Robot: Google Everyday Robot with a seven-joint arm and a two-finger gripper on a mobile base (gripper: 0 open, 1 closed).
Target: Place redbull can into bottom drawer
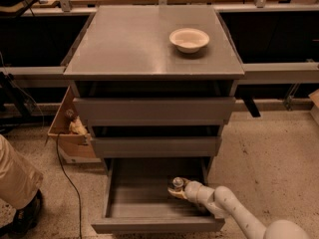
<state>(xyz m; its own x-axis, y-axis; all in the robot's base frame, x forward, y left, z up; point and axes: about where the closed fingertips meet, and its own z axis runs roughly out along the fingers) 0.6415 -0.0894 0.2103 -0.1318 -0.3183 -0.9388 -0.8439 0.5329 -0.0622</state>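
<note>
The bottom drawer (124,203) of the grey cabinet (154,59) is pulled open at the lower middle. My gripper (175,189) reaches into the drawer from the lower right on its white arm (234,213). It is shut on the redbull can (177,183), of which only the silver top shows, upright, near the drawer's right side. The can's body is hidden by the fingers. I cannot tell whether the can touches the drawer floor.
A white bowl (189,39) sits on the cabinet top at the back right. A cardboard box (70,133) with items stands left of the cabinet. A cable (67,178) runs over the floor. A person's leg and shoe (17,193) are at the lower left.
</note>
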